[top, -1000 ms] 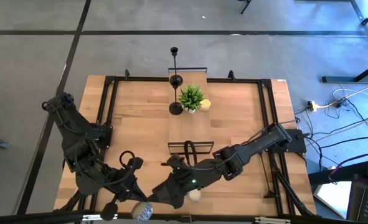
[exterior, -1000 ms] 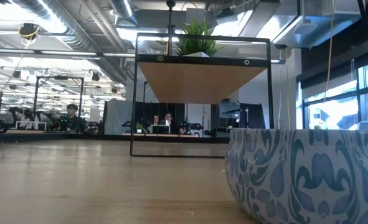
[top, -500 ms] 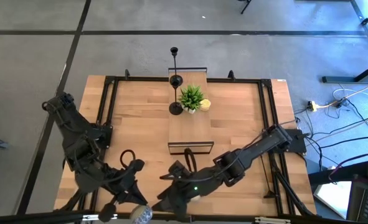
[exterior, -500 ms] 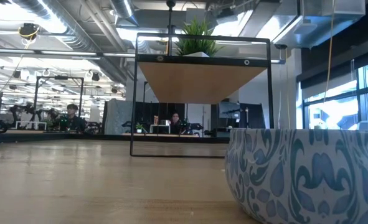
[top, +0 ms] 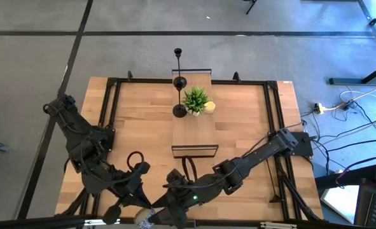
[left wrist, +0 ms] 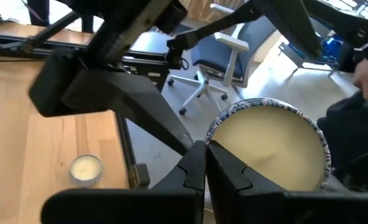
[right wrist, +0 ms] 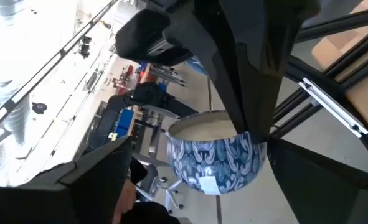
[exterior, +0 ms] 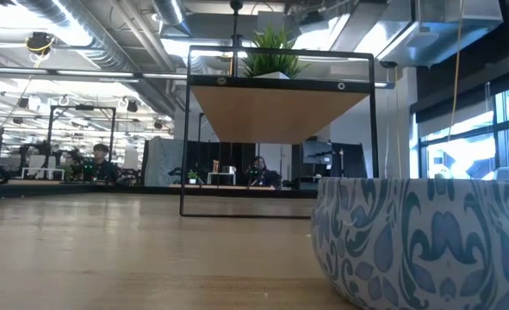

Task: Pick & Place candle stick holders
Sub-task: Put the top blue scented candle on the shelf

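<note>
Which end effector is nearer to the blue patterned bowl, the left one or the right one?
Left. The right end effector, open, is beside the bowl at the table's near edge. The left end effector, shut, is gripping the bowl's rim.

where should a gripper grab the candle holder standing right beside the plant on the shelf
Grip the candle holder on its thin upright rod, coming level from the left arm's side. The plant and yellow candle crowd its other side, and the flat round base offers little to pinch.
</note>
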